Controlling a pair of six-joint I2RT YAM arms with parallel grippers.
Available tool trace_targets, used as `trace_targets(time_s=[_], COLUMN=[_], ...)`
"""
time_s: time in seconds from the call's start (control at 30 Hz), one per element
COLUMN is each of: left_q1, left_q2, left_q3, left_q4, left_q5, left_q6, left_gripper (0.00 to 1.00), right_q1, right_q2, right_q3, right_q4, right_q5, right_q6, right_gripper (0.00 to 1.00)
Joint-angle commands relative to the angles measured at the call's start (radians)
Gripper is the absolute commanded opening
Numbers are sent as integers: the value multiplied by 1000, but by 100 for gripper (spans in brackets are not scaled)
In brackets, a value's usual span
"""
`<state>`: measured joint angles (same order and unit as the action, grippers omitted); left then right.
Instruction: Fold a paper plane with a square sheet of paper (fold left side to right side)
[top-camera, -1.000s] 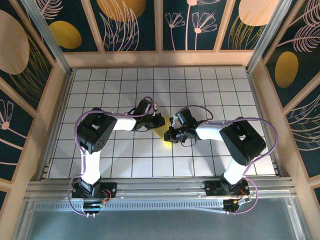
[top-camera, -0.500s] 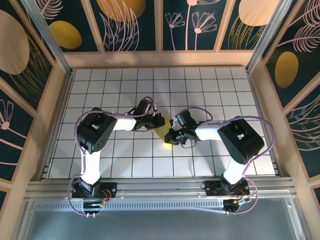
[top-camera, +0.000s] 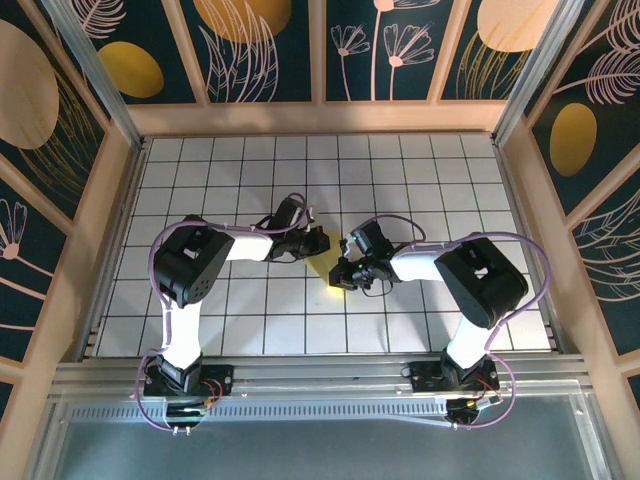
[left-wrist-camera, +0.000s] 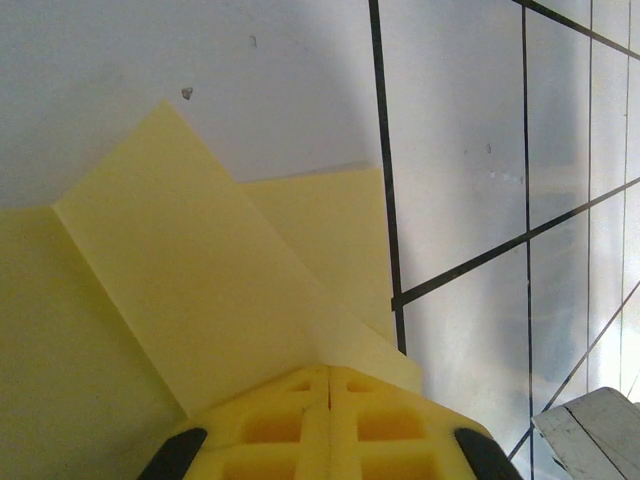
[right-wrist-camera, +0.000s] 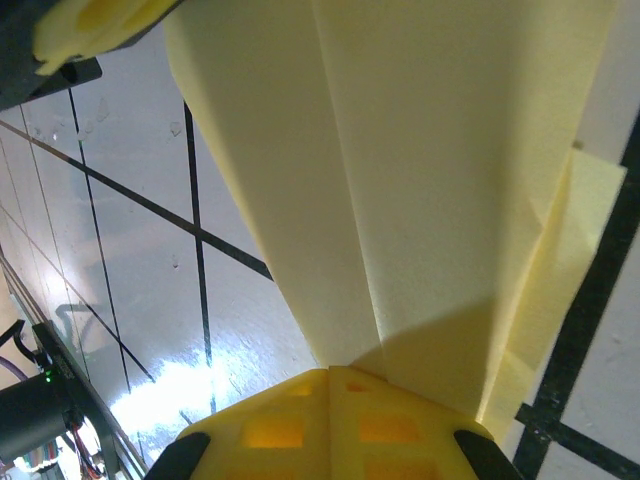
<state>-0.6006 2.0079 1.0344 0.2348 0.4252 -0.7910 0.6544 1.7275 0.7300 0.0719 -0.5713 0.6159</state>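
- The left gripper is clenched: its two yellow fingers are pressed flat together along a thin seam, and their tips rest on the paper. Whether a layer is caught between them cannot be told.
- Just ahead of those tips, a folded flap lies slantwise over the lower layers. Its long edges run up and to the left, and one pointed corner reaches onto bare white tile.
- The right gripper is clenched as well, with its fingers closed on each other and their tips against the paper. Here too I cannot tell whether any paper sits between them.
- From the right gripper the paper stretches away as a long band with a straight crease down its length. A thinner layer sticks out along the band's right edge, over a black grid line.
- At the far end of that band, in the top left corner of the right wrist view, a yellow finger of the left gripper shows just beside the paper.
- From above, the paper is a narrow pale yellow strip on the table, near its middle and between the two grippers. The left gripper is at the strip's far end and the right gripper at its near end.
- The left arm and the right arm both bend inward from their bases at the near edge, elbows out to the sides.
- The table is white tile with dark grid lines and has a wooden rim. Around it stand dark walls painted with leaves and round shapes.
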Motion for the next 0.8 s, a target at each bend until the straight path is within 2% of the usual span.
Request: trace_targets(time_s=[0.0,0.2,0.43,0.77], left_q1=[9,10,9,10], left_q2=[45,52,50,50], left_q3=[-10,-5,-5,-4], left_q4=[-117,-120,-121,-121], left_q5=[-95,-94,-95,-92], left_q6=[-1,-2,-2,-1], left_gripper=[0,0,0,0], right_q1=[-4,-3,-3,-14], right_q2=[-17,-56,-83,-50], right_q3=[-35,-20,-26,-53], right_q4=[-104,-117,-52,-54], right_q5=[39,31,-21,19], right_q6=[-16,-24,5,6], right_gripper=[0,0,0,0])
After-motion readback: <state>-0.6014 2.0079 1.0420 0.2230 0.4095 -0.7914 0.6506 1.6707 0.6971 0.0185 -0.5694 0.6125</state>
